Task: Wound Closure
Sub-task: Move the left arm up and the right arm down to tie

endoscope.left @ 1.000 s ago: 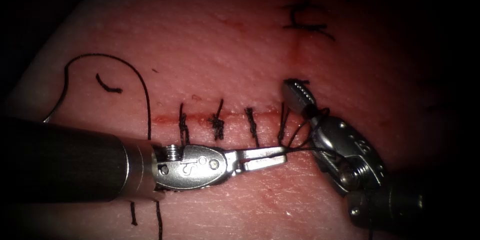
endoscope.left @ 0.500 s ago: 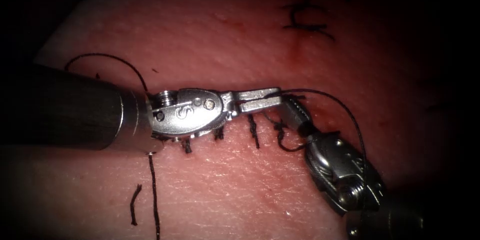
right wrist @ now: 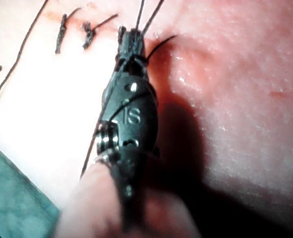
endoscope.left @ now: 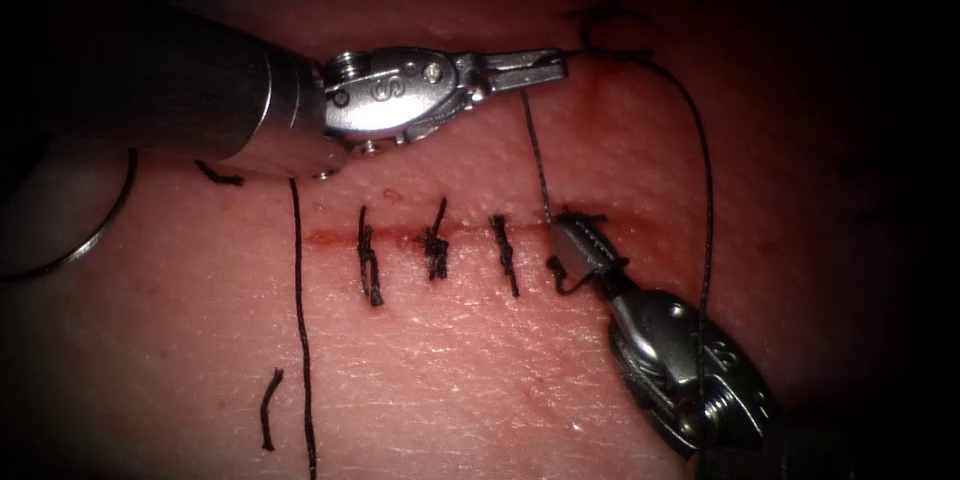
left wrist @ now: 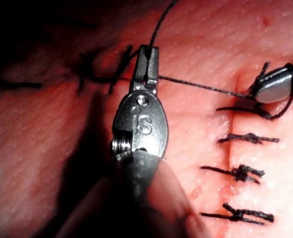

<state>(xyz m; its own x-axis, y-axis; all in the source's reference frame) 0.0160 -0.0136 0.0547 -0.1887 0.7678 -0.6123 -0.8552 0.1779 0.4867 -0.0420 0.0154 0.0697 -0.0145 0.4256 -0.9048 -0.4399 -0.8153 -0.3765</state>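
The tissue [endoscope.left: 480, 360] has a horizontal cut [endoscope.left: 400, 235] crossed by three tied stitches [endoscope.left: 436, 245]. My left tool [endoscope.left: 545, 65] is above the cut, jaws shut on the black thread [endoscope.left: 538, 155]. One strand runs down to the fourth stitch; another arcs right and down past the right tool's wrist. My right tool [endoscope.left: 578, 243] rests at the cut's right end, jaws shut on the thread, with thread looped around them. The left wrist view shows the left tool [left wrist: 147, 54], the taut thread [left wrist: 201, 87] and the right tool [left wrist: 277, 87]. The curved needle [endoscope.left: 100, 230] lies free at the far left, outside the tissue.
A long loose strand [endoscope.left: 298, 320] runs down the tissue left of the stitches, with short cut ends [endoscope.left: 268, 420] nearby. An older stitch [endoscope.left: 610, 40] sits beyond the left tool's tip. Green cloth [right wrist: 12, 193] borders the tissue in the right wrist view.
My left tool has risen from below the cut to well above it, drawing the thread out with it. The right tool's tip has dropped onto the cut's right end.
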